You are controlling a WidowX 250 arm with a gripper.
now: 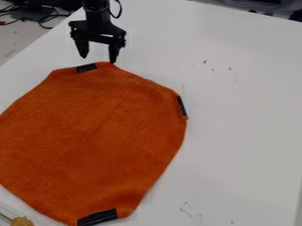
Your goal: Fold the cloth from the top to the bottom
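Note:
My gripper point(98, 60) hangs at the upper left of the camera view, its two fingers spread apart with nothing between them. Its fingertips are at the top edge of the orange cloth point(100, 137), close to a black strip point(87, 68) on that edge; whether the right fingertip touches the cloth, I cannot tell. The cloth lies spread out and unfolded over the left and middle of the view. Other black strips sit on its right edge point(182, 106) and its bottom edge point(98, 217).
The white table point(242, 123) extends to the right of the cloth and bears a few small dark marks. A yellowish-brown object point(22, 221) stands at the bottom left corner. Black cables point(44, 20) lie beyond the table at the upper left.

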